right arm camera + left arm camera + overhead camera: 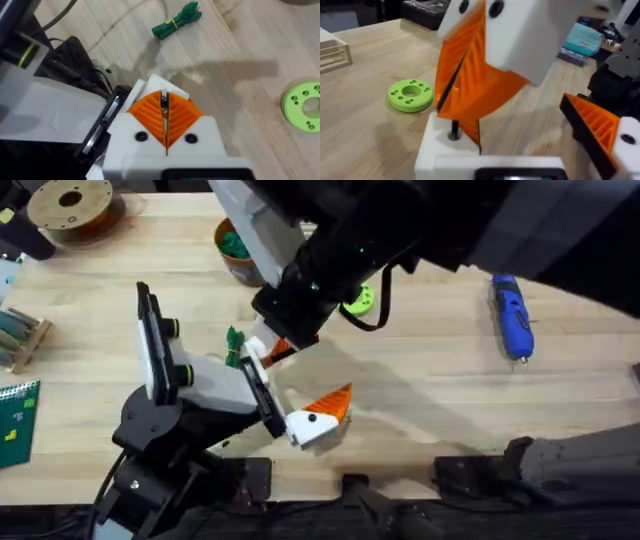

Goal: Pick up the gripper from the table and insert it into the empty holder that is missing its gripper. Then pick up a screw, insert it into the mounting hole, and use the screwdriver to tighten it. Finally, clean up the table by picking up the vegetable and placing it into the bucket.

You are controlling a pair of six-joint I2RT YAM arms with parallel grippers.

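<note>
We pinch the screw (164,116) tight in the right gripper (165,137), seating it down into the holder (451,145), which the left arm presents steady, its own claw spread wide.

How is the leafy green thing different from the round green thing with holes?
The vegetable is dark green; the ring is bright lime green. The vegetable is a long, leafy bundle with a yellow band around it, while the ring is flat and round, with a big middle hole and little holes around it. Both are green and lie on the wooden table.
</note>
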